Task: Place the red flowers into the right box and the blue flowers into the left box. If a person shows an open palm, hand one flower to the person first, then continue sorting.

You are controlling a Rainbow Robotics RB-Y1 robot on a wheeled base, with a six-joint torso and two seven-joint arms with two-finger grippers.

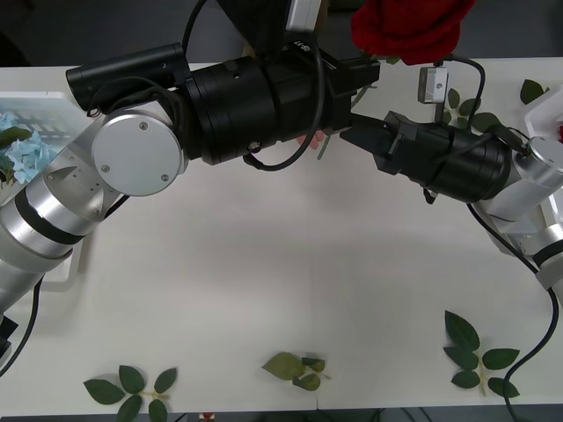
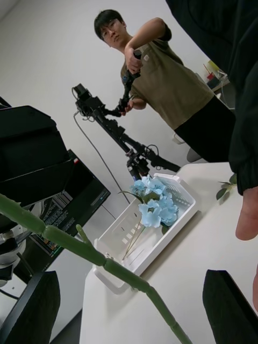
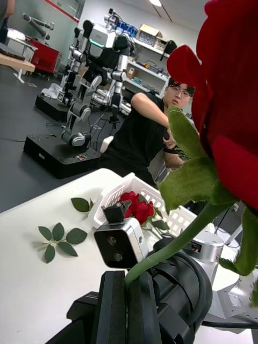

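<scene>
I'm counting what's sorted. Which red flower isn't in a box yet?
The red rose held up by the left gripper, shut on its stem; the other red roses already lie in the right box.

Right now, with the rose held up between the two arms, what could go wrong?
1. The left gripper is shut on just the thin stem of the red flower, below the heavy head, so the flower may swivel or slip.
2. The right gripper is open around that stem, close to the left one. It could snag the stem, or the two could bump.
3. A person's hand is near the right gripper and might get knocked.
</scene>
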